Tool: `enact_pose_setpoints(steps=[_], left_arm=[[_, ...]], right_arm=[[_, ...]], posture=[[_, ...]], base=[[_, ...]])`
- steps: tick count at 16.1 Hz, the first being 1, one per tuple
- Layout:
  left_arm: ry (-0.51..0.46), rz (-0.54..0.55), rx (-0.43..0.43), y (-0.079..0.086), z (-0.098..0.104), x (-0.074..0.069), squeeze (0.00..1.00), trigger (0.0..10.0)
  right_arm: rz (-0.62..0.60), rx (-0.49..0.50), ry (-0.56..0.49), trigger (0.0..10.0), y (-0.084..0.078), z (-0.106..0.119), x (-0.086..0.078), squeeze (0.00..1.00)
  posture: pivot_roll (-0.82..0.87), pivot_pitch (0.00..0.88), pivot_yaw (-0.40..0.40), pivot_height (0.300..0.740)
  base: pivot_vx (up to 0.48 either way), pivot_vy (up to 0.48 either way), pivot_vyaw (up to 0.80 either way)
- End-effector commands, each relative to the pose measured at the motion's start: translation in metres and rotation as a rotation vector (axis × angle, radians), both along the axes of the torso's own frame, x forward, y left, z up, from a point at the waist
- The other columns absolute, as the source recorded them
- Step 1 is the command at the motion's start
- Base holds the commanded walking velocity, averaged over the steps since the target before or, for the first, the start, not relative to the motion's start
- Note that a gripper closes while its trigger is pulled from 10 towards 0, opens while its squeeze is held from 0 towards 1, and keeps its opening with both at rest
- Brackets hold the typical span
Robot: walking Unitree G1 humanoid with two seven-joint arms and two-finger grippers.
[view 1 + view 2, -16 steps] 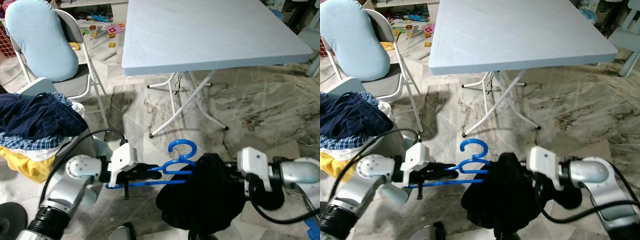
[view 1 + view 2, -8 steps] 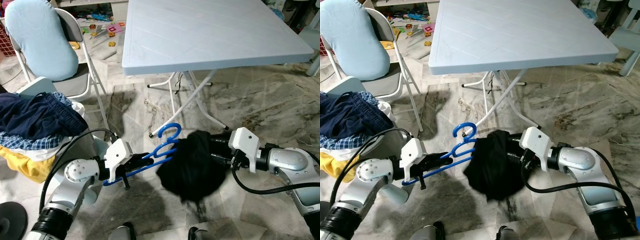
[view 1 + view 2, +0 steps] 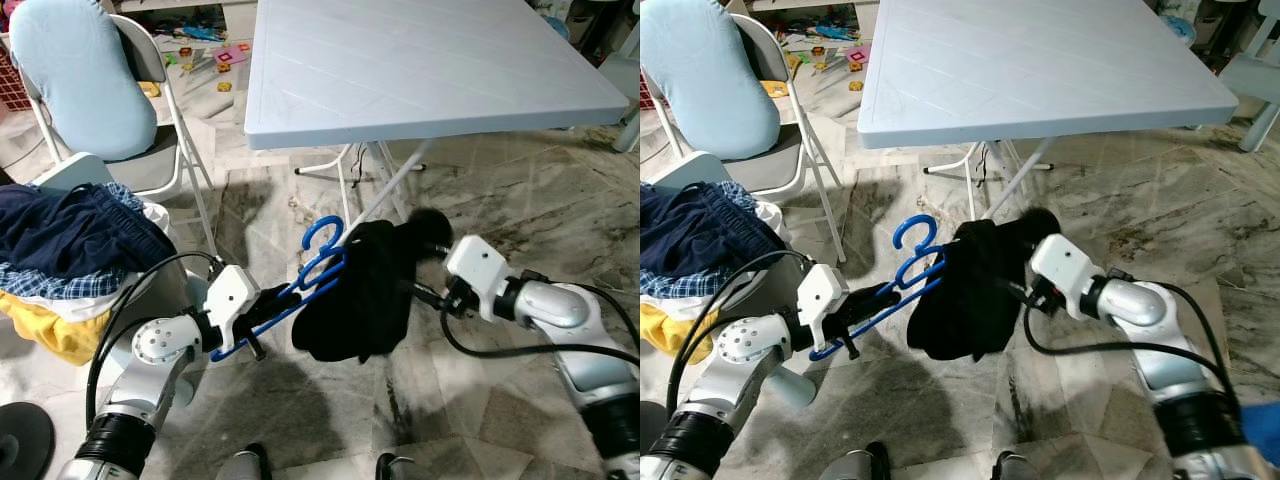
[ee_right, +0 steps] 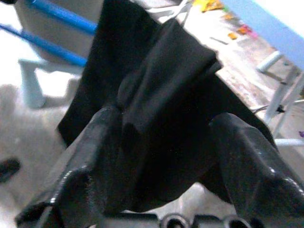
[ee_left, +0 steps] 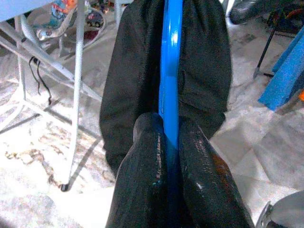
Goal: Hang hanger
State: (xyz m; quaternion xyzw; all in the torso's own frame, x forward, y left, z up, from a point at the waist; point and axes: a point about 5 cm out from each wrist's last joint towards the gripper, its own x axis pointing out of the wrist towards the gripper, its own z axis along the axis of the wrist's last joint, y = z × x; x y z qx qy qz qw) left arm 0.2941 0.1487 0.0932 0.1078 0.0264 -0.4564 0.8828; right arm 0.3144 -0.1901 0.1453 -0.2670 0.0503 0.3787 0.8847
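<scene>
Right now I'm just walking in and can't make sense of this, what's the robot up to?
It is working a black garment onto a blue hanger. The left gripper is shut on the hanger's bar, holding it tilted above the floor. The right gripper is open at the cloth, its fingers wide apart. This happens in front of the white folding table; nothing is hung up yet.

Both eye views look forward and down from the head at the marble floor, sharing the pale blue worktop, the chair and both arms. The left wrist view looks closely along its claw and the blue hanger. The right wrist view looks closely along its claw into black cloth.
</scene>
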Motion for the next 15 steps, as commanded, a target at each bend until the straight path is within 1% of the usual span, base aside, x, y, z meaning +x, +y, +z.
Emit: enact_pose_setpoints(steps=[1, 2, 3, 4, 6, 7, 8, 9, 10, 12, 14, 15], left_arm=[[-0.058, 0.005, -0.025, 0.000, 0.010, 0.003, 0.00, 0.0], [-0.064, 0.006, -0.030, 0.000, 0.011, 0.004, 0.00, 0.0], [-0.079, 0.008, -0.043, -0.002, 0.015, 0.006, 0.00, 0.0], [-0.081, 0.006, -0.044, -0.003, 0.016, 0.006, 0.00, 0.0], [-0.085, -0.012, -0.066, -0.006, 0.018, 0.005, 0.00, 0.0], [-0.090, -0.018, -0.066, -0.007, 0.018, 0.005, 0.00, 0.0], [-0.102, -0.037, -0.065, -0.010, 0.021, 0.005, 0.00, 0.0], [-0.111, -0.043, -0.065, -0.012, 0.022, 0.005, 0.00, 0.0], [-0.118, -0.041, -0.065, -0.012, 0.024, 0.006, 0.00, 0.0], [-0.124, -0.032, -0.062, -0.011, 0.025, 0.007, 0.00, 0.0], [-0.130, -0.029, -0.058, -0.010, 0.025, 0.008, 0.00, 0.0], [-0.133, -0.027, -0.054, -0.010, 0.025, 0.008, 0.00, 0.0]], right_arm=[[-0.038, 0.019, -0.015, 10.0, -0.002, 0.000, 0.003, 1.00], [-0.055, 0.024, -0.021, 10.0, -0.001, -0.001, 0.005, 1.00], [-0.113, 0.037, -0.054, 10.0, 0.000, -0.001, 0.009, 1.00], [-0.128, 0.042, -0.063, 10.0, 0.000, -0.001, 0.010, 1.00], [-0.191, 0.054, -0.052, 10.0, -0.002, -0.007, 0.011, 1.00], [-0.191, 0.063, -0.041, 10.0, -0.001, -0.009, 0.010, 1.00], [-0.197, 0.102, -0.021, 10.0, 0.003, -0.013, 0.010, 0.65], [-0.213, 0.108, -0.015, 10.0, 0.005, -0.016, 0.009, 0.00], [-0.246, 0.110, -0.005, 0.0, 0.005, -0.020, 0.009, 0.00], [-0.311, 0.147, 0.040, 0.0, 0.001, -0.025, 0.009, 0.00], [-0.340, 0.154, 0.092, 0.0, 0.000, -0.032, 0.008, 0.00], [-0.347, 0.159, 0.098, 0.0, 0.000, -0.033, 0.008, 0.00]], posture=[[-0.08, 0.167, 0.033, 0.740], [-0.08, 0.167, 0.033, 0.740], [-0.08, 0.167, 0.032, 0.740], [-0.08, 0.168, 0.030, 0.740], [-0.09, 0.169, 0.032, 0.740], [-0.09, 0.169, 0.033, 0.740], [-0.09, 0.169, 0.033, 0.740], [-0.09, 0.169, 0.033, 0.740], [-0.09, 0.169, 0.032, 0.740], [-0.09, 0.168, 0.034, 0.740], [-0.09, 0.166, 0.033, 0.740], [-0.09, 0.165, 0.032, 0.740]], base=[[0.000, 0.000, 0.00], [0.000, 0.000, 0.00], [0.000, 0.000, 0.00], [0.000, 0.000, 0.00], [0.000, 0.000, 0.00], [0.000, 0.000, 0.00], [0.000, 0.000, 0.00], [0.000, 0.000, 0.00], [0.000, 0.000, 0.00], [0.000, 0.000, 0.00], [0.000, 0.000, 0.00], [0.000, 0.000, 0.00]])
